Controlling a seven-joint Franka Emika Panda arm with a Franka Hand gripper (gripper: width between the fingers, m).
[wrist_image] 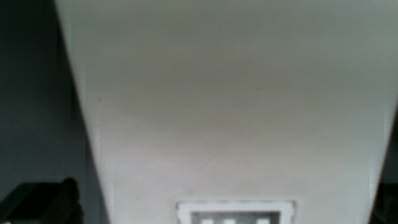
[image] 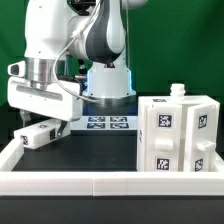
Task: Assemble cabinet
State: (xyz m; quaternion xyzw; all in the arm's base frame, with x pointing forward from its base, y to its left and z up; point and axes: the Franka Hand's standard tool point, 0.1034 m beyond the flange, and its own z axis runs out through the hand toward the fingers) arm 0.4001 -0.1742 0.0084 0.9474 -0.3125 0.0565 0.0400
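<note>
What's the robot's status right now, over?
Gripper on small white block, grip itself hidden. Big cabinet body stands apart at the exterior view's right. Bare table between them.

Exterior view sits slightly above the counter, facing the arm head-on at middling range. Wrist view looks close onto a blurred white part filling its frame. Overlap cannot be confirmed.

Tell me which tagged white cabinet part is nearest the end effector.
The small white block at the exterior view's left, right at the end effector; the large cabinet body stands apart at the exterior view's right.
</note>
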